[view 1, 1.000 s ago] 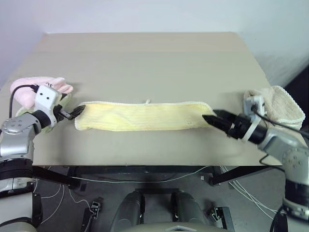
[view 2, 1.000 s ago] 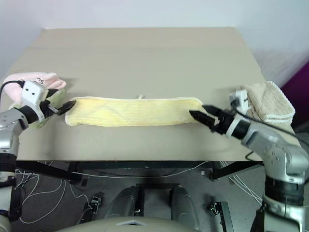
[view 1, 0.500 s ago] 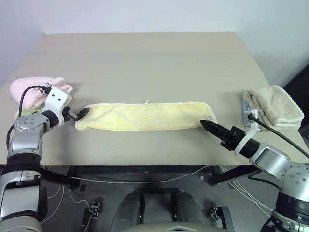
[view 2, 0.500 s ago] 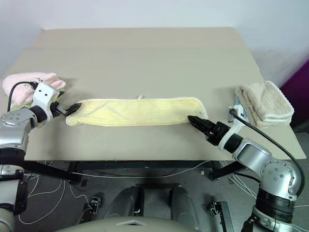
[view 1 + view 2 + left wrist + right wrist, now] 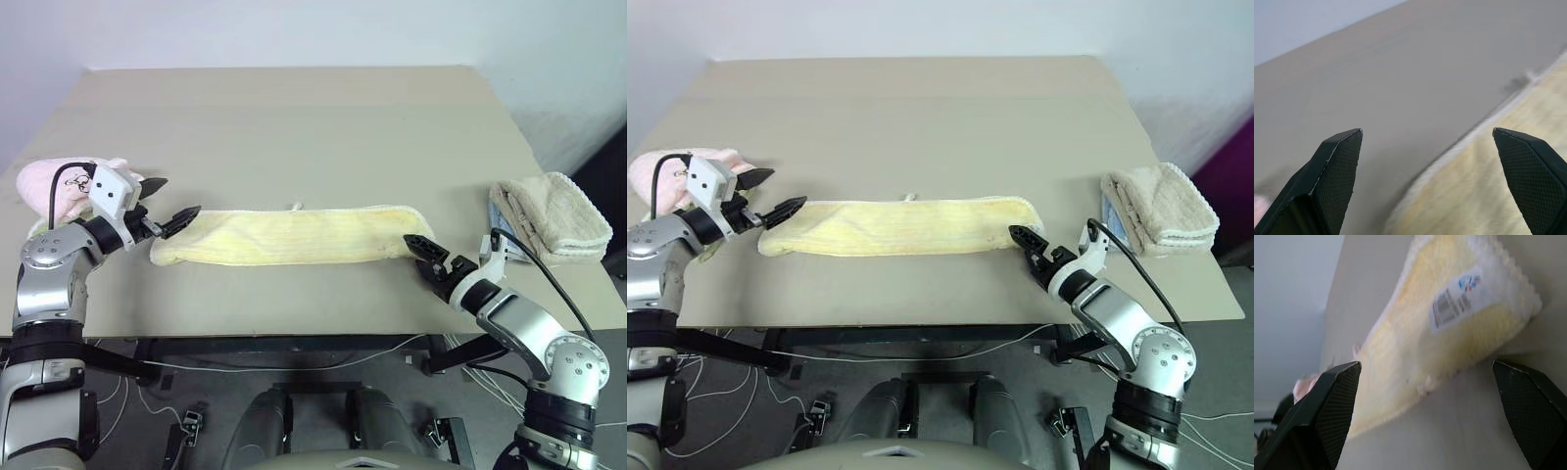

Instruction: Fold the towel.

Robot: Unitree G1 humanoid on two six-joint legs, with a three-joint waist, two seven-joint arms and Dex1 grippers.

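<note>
The towel [image 5: 294,235] is a long pale yellow strip with a cream edge, lying flat across the middle of the table. A white label [image 5: 1454,303] shows on its right end. My left gripper [image 5: 168,201] is open at the towel's left end. One fingertip [image 5: 188,213] hovers over the towel's corner and the other is over bare table behind it. My right gripper [image 5: 424,255] is open too, low at the towel's right end near its front corner, holding nothing. In the wrist views the towel [image 5: 1498,186] lies ahead of each open pair of fingers.
A pink towel [image 5: 59,186] is bunched at the table's left edge, just behind my left arm. A beige folded towel [image 5: 554,215] sits at the right edge. The table [image 5: 294,117] is bare behind the yellow strip, and its front edge runs well in front of both grippers.
My left gripper has shifted right onto the towel's left corner, its fingers now seen spread. My right wrist has rolled and the gripper has dropped lower at the towel's right end.
</note>
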